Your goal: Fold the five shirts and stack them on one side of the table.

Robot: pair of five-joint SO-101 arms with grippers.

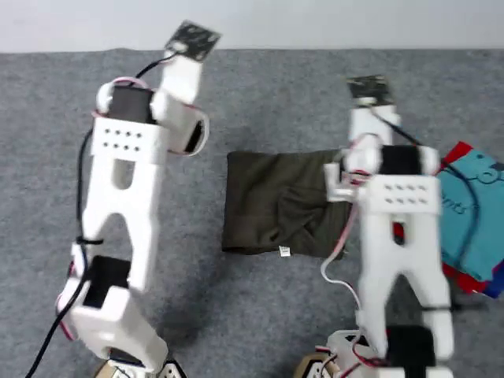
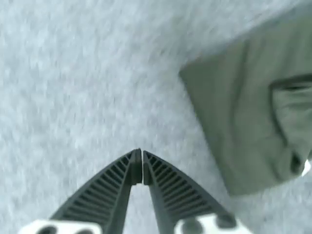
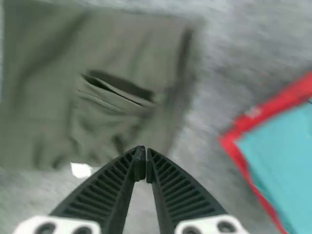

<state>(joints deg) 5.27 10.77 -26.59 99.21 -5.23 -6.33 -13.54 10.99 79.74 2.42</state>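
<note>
- The worktop (image 1: 260, 94) has a grey, felt-like cover, and the two white arms stand side by side at its near edge.
- An olive shirt (image 1: 272, 205) (image 2: 243, 112) (image 3: 73, 97) lies folded into a rough rectangle around the middle of the worktop, between the arms. There are creases and a loose fold on its upper layer.
- A small white label (image 1: 284, 251) (image 3: 80, 169) sticks out at the shirt's near edge.
- The left gripper (image 2: 142, 165) is closed tip to tip with nothing between its fingers. It is over bare cover, beside the shirt on the worktop's left side and clear of the cloth.
- The right gripper (image 3: 146, 163) is also closed and empty. It is above the shirt's right end.
- In the high view the right arm (image 1: 402, 205) covers the right end of the olive shirt, so that edge is hidden.
- A stack sits at the right edge of the worktop. A teal shirt (image 1: 472, 213) (image 3: 278, 165) lies on top of a red shirt (image 1: 455, 273) (image 3: 253, 117). A sliver of blue cloth (image 1: 496, 283) under them is possibly another shirt.
- Bare cover separates the stack from the olive shirt.
- A black cable (image 1: 79, 197) runs along the left arm.
</note>
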